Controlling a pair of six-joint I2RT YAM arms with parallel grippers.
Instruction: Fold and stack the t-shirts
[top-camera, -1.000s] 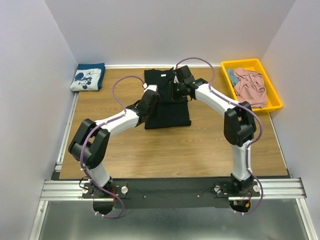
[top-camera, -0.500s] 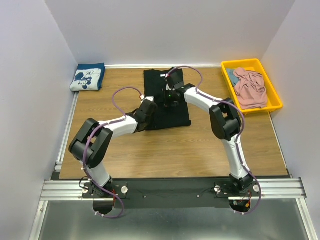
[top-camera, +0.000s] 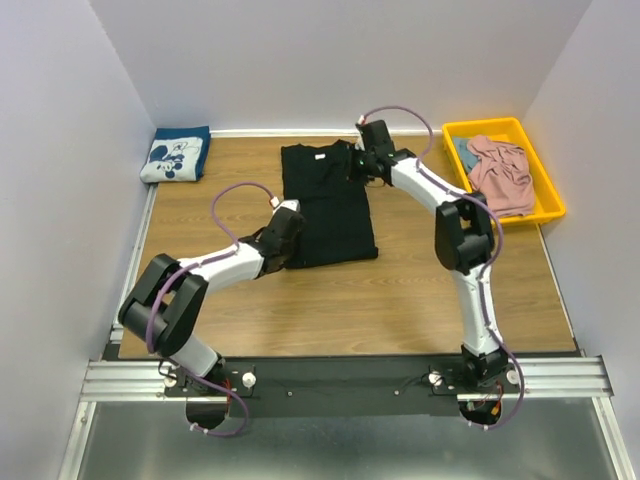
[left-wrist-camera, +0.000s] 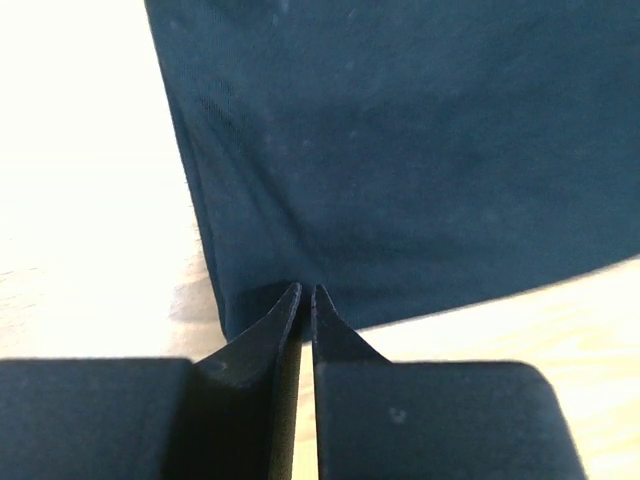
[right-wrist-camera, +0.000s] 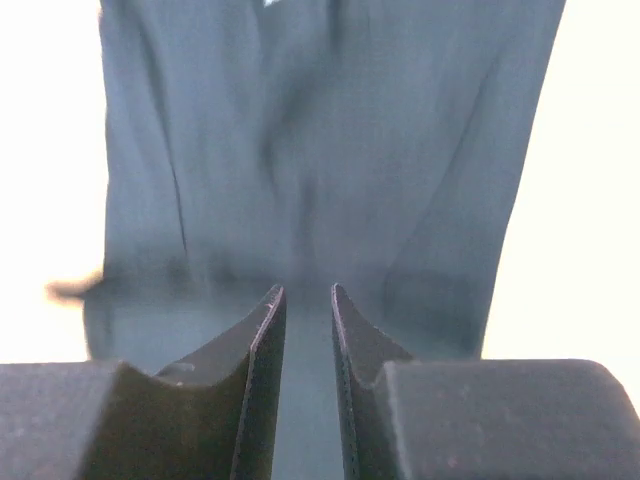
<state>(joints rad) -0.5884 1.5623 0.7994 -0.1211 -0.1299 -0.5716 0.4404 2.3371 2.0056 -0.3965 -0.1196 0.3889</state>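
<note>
The black t-shirt (top-camera: 328, 205) lies folded into a long strip on the wooden table. My left gripper (top-camera: 287, 222) is at its near left corner. In the left wrist view the left gripper (left-wrist-camera: 307, 288) has its jaws almost closed, pinching the hem (left-wrist-camera: 400, 180). My right gripper (top-camera: 362, 162) is at the shirt's far right corner. In the right wrist view the right gripper (right-wrist-camera: 302, 288) has its jaws a narrow gap apart with black cloth (right-wrist-camera: 330, 150) between them. The navy t-shirt with the mouse print (top-camera: 176, 155) lies folded at the far left. The pink t-shirt (top-camera: 500, 172) lies crumpled in the tray.
A yellow tray (top-camera: 505, 124) stands at the far right and also holds a bit of blue cloth (top-camera: 463, 150). Grey walls close in the table on three sides. Purple cables loop above both arms.
The left gripper drew back toward the near left corner and the right gripper swung out to the far right corner. The black shirt now lies longer, flatter and slightly further left.
</note>
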